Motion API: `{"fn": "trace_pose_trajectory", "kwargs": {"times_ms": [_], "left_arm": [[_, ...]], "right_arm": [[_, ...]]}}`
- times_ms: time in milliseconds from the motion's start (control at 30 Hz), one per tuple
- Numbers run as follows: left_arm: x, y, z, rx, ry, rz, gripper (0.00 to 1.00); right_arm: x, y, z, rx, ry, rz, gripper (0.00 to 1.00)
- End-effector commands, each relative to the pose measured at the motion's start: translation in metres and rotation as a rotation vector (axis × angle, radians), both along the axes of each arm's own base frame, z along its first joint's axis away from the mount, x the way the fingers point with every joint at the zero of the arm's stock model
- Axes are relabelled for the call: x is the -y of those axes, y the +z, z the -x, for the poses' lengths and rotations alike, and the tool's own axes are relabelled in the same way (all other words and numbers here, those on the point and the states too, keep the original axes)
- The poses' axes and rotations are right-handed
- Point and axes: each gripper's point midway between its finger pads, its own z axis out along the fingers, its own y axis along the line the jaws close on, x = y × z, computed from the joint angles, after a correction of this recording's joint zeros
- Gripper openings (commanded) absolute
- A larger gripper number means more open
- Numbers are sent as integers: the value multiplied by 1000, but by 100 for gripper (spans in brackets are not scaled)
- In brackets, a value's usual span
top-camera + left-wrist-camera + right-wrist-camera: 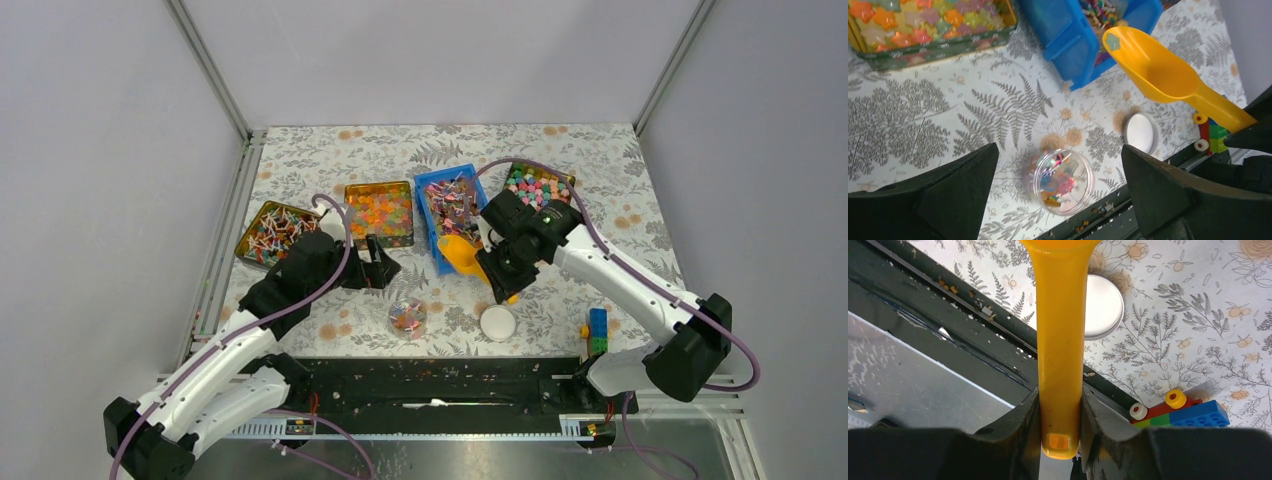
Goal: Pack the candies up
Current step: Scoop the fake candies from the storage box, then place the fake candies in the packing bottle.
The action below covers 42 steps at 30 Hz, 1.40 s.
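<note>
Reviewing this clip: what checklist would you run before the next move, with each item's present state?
1. Right gripper shut on the handle of the yellow plastic scoop: ok.
2. Scoop bowl loaded with candies: not ok, only one pale piece near its tip.
3. Blue plastic bin holds twist-wrapped candies: ok.
4. Small clear round container uncovered, white round lid lying beside it: ok.
5. Left gripper steadying the container: not ok, jaws open, no contact seen.
</note>
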Motion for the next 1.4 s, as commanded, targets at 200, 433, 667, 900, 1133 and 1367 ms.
{"fn": "trace_pose_trajectory", "kwargs": {"times_ms": [200,433,667,900,1133,1367], "left_arm": [[-3,-13,7,-67,-21,-57,97],[-7,-1,-4,-34,32,-58,97],[-8,25,-17,8,68,-60,97],[-11,28,-20,18,95,-59,97],[-15,15,-17,-8,122,-55,97],[-24,9,-25,-10,195,-79,97]], "right_arm": [[-9,6,32,-4,148,0,0],[-16,15,42,-3,182,-13,0],[-24,21,56,-33,245,-32,0],[-23,20,73,-91,317,-3,0],[-19,24,84,-147,359,35,0],[-24,27,88,-179,346,49,0]]}}
